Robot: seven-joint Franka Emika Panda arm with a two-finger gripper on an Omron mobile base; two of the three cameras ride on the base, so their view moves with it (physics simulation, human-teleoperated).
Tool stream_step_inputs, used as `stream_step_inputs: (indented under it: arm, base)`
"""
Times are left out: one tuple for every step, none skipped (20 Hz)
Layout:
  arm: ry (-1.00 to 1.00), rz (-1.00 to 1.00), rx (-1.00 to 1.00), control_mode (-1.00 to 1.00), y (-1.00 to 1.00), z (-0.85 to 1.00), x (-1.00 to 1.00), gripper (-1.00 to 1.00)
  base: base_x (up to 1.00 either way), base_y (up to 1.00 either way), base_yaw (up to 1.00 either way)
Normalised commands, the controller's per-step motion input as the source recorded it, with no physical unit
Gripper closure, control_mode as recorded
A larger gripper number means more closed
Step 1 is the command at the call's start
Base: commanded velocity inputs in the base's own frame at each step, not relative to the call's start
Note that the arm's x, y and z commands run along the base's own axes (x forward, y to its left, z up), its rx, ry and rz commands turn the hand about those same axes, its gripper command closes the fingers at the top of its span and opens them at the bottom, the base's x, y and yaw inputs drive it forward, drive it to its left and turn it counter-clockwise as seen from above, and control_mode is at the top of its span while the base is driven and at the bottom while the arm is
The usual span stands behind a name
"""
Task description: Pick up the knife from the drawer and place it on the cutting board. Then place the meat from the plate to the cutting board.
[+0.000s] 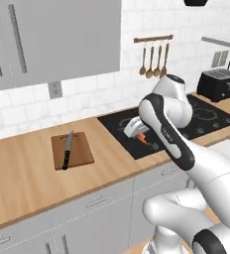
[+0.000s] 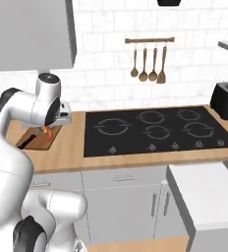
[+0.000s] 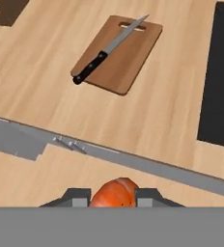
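1. The gripper (image 3: pixel 113 198) has its two dark fingers clamped on the small orange-red curled piece of meat (image 3: pixel 115 192), which sits between them at the bottom of the hand view.
2. The rectangular brown wooden cutting board (image 3: pixel 128 60) lies ahead of the jaws and across the light wooden counter (image 3: pixel 147 120), well apart from them and about straight ahead as the hand camera looks. In the left base view the board is left of the gripper along the counter.
3. The slim knife with black handle and grey steel blade (image 3: pixel 106 48) already lies on the board, along its length and a little aslant, its tip near the slot-handle end and its handle end reaching the opposite edge.
4. The bare wood beside the blade, on the side toward the black glass hob (image 3: pixel 220 77), looks the roomier landing place.
5. From the base views the gripper seems to hang over the counter near the hob's corner; how high is hard to judge.
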Motion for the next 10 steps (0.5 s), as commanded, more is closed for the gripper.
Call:
stream_step_inputs:
  arm:
    - [0.00, 0.00, 0.00, 1.00, 0.00, 0.00, 0.00, 1.00]
    - [0.00, 0.00, 0.00, 1.00, 0.00, 0.00, 0.00, 1.00]
    - [0.00, 0.00, 0.00, 1.00, 0.00, 0.00, 0.00, 1.00]
    - [0.00, 0.00, 0.00, 1.00, 0.00, 0.00, 0.00, 1.00]
    - [0.00, 0.00, 0.00, 1.00, 0.00, 0.00, 0.00, 1.00]
    - [0.00, 0.00, 0.00, 1.00, 0.00, 0.00, 0.00, 1.00]
    - [0.00, 0.00, 0.00, 1.00, 0.00, 0.00, 0.00, 1.00]
    - [0.00, 0.00, 0.00, 1.00, 0.00, 0.00, 0.00, 1.00]
    - [0.00, 0.00, 0.00, 1.00, 0.00, 0.00, 0.00, 1.00]
    - [0.00, 0.00, 0.00, 1.00, 0.00, 0.00, 0.00, 1.00]
  base:
    - [-0.05, 0.94, -0.56]
    - [-0.02, 0.98, -0.54]
    - [0.00, 0.99, -0.51]
    - [0.00, 0.97, -0.47]
    - [0.00, 0.89, -0.40]
    - [0.02, 0.80, -0.33]
    - [0.16, 0.70, -0.23]
    - [0.31, 0.58, -0.16]
    - [0.41, 0.55, -0.13]
    - [0.47, 0.53, -0.11]
